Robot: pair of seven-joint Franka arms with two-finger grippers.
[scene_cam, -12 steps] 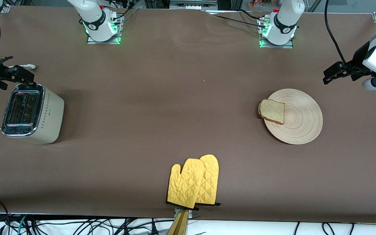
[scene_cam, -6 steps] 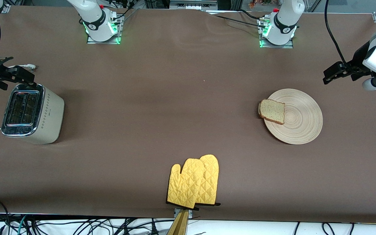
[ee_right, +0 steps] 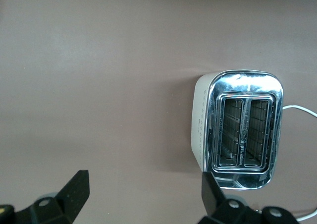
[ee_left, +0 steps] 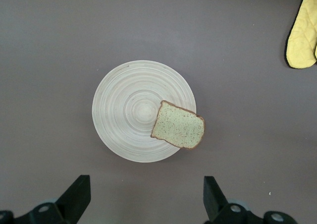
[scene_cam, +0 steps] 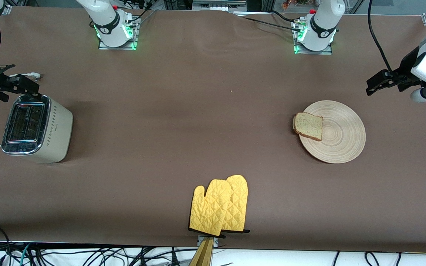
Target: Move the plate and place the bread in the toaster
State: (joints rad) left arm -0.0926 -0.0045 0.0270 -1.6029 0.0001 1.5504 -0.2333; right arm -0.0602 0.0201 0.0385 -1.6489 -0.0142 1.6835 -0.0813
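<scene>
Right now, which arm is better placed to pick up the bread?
The left. Its open left gripper waits at the plate's end, where the bread lies; the open right gripper waits by the toaster.

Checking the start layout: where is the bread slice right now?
The bread lies on the plate, overhanging its rim toward the toaster, at the left arm's end of the table.

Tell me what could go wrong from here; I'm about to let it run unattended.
1. The bread overhangs the plate rim, so moving the plate could tip it off.
2. The toaster sits at the right arm's end, so the carry is long.
3. Both slots are narrow; a tilted slice may catch.
</scene>
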